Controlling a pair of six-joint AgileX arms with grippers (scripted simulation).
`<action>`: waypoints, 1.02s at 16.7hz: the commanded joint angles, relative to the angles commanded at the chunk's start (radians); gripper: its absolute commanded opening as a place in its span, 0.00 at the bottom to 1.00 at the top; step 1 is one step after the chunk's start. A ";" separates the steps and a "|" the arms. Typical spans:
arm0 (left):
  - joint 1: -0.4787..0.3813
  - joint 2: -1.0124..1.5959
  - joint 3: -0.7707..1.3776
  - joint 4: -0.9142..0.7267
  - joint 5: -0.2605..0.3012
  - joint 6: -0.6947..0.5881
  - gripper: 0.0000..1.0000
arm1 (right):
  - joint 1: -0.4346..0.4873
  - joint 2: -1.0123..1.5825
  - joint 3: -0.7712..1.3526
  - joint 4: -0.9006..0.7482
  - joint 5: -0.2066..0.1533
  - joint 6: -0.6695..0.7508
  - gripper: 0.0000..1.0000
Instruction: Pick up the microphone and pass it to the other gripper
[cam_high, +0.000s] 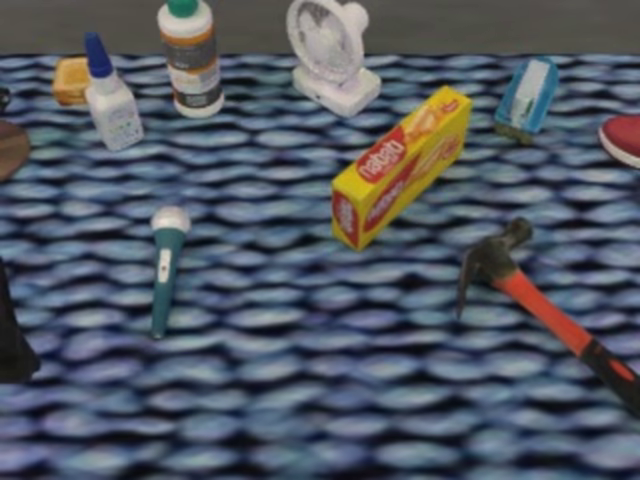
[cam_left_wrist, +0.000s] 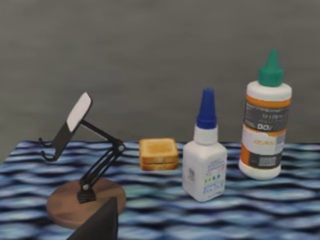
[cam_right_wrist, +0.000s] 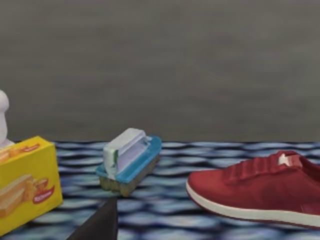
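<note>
The teal microphone lies flat on the blue woven cloth at centre left in the top view, its white head pointing to the far side and a white switch strip on its handle. Neither wrist view shows it. My left arm shows only as a dark shape at the left edge, nearer than the microphone and apart from it. One dark finger of the left gripper stands far off to one side, with nothing held. My right arm is outside the top view; one finger shows the same way, holding nothing.
At the far left stand a white glue bottle, a green-capped bottle, toast and a phone stand. A fan, yellow box, brush, red shoe and hammer lie to the right.
</note>
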 joint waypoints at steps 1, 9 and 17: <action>0.000 0.000 0.000 0.000 0.000 0.000 1.00 | 0.000 0.000 0.000 0.000 0.000 0.000 1.00; -0.060 0.296 0.238 -0.157 -0.003 -0.052 1.00 | 0.000 0.000 0.000 0.000 0.000 0.000 1.00; -0.184 1.127 0.729 -0.518 -0.018 -0.163 1.00 | 0.000 0.000 0.000 0.000 0.000 0.000 1.00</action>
